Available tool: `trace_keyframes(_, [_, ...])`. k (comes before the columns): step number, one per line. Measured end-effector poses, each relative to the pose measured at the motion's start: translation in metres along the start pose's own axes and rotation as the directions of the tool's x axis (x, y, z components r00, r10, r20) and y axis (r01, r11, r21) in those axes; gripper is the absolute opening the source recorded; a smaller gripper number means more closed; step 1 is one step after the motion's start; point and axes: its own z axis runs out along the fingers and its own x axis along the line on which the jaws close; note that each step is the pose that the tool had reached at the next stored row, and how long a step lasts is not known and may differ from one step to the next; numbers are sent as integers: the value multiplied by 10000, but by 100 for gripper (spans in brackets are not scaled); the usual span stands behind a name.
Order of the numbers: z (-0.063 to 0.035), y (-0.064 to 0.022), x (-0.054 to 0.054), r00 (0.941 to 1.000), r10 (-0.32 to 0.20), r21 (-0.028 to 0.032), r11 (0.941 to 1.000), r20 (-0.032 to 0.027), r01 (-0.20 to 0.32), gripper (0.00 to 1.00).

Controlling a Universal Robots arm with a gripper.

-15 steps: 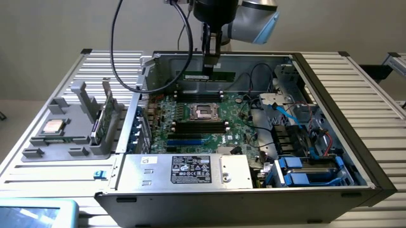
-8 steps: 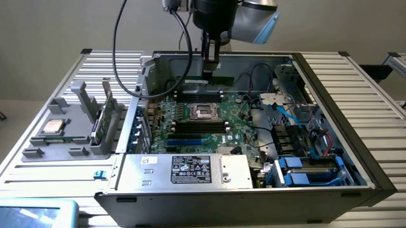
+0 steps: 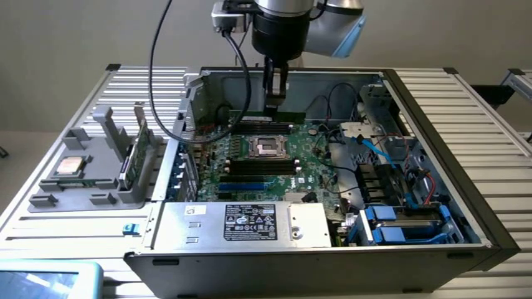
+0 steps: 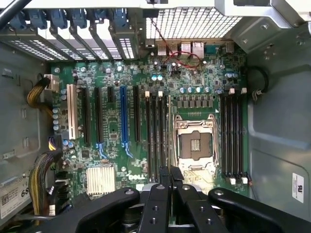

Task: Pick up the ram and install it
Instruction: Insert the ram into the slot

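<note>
On the exterior view's left I see the grey tray (image 3: 50, 202) beside the case, with 1 square silver chip (image 3: 71, 167) lying flat in it and 1 broad green card (image 3: 133, 163) standing upright. Moving toward the middle, my claw (image 3: 275, 107) hangs straight down inside the open computer case (image 3: 490, 187), on the far side of the processor socket (image 3: 268, 146). The claw is clenched, and right under its tips is a thin green strip that I take to be the ram (image 3: 291, 114); I judge it pinched across its thickness. Its long axis runs left to right in the exterior view, parallel with the bank of black memory slots (image 3: 261, 128) just below it. I cannot tell whether its lower edge touches a slot. From the wrist, the closed claw (image 4: 170, 175) lines up with the slots (image 4: 154, 131) beside the socket. Farther right sit the blue drive bays (image 3: 390, 224), well apart from the claw.
</note>
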Motion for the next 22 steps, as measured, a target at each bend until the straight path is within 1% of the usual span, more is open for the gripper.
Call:
trace_keyframes(7, [125, 14, 14, 10000, -15, -2, 10000, -4, 15, 11])
trace_keyframes(15, [272, 52, 46, 10000, -30, -2, 10000, -4, 30, 11])
trace_keyframes(22, [398, 49, 78, 10000, -30, -3, 10000, -4, 30, 11])
